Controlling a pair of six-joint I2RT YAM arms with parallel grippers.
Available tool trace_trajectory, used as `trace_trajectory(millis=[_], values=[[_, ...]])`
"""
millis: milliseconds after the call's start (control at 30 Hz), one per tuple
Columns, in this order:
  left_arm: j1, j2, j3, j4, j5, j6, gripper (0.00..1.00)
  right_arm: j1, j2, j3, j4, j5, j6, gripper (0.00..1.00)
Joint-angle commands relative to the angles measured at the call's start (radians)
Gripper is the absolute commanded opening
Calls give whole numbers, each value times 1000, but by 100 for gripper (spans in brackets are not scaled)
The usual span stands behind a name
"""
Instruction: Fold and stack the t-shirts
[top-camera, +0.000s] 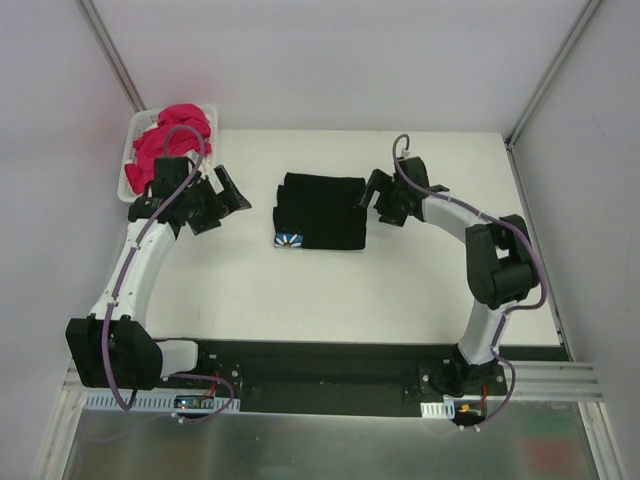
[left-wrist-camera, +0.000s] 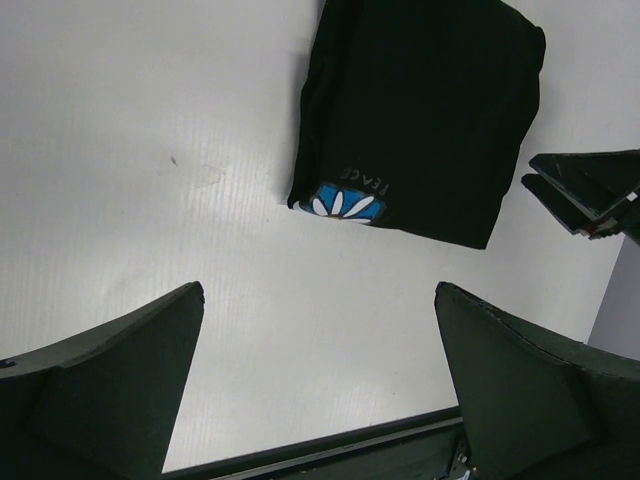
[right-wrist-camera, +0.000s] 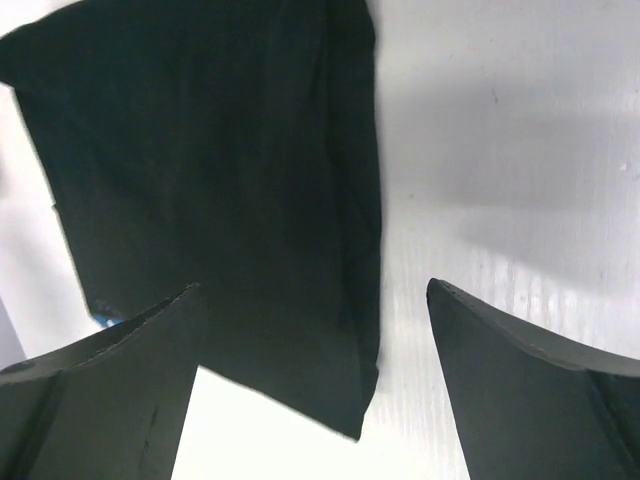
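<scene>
**A:** Where was the black t-shirt (top-camera: 322, 212) when we looked?

**B:** It lay folded flat in the middle of the table (top-camera: 300, 290). Its daisy print (left-wrist-camera: 345, 203) was at the near left corner.

**A:** And our grippers?

**B:** Both were wide open and held nothing. Our left gripper (top-camera: 222, 200) hung to the left of the shirt, apart from it. Our right gripper (top-camera: 372, 195) was just beside the shirt's right edge. We could not tell if it touched.

**A:** Which step were we at?

**B:** We thought the black one was all folded. The pink t-shirts (top-camera: 170, 140) sat bunched in the white basket (top-camera: 128, 160) at the far left.

**A:** What did the next move need?

**B:** We guessed our left gripper had to reach over to the basket. It had to pinch just one pink shirt and lift it out onto the table.
</scene>
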Motion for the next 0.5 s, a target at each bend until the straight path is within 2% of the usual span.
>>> trace_trajectory(millis=[0, 167, 300, 467], values=[[23, -19, 14, 18, 32, 26, 99, 2, 83, 93, 10, -8, -29, 91], [69, 6, 46, 18, 54, 41, 99, 4, 147, 149, 5, -13, -13, 86], [90, 29, 72, 18, 77, 44, 99, 4, 182, 173, -1, 0, -11, 77], [112, 49, 104, 18, 97, 50, 99, 4, 218, 195, -5, 6, -13, 73]])
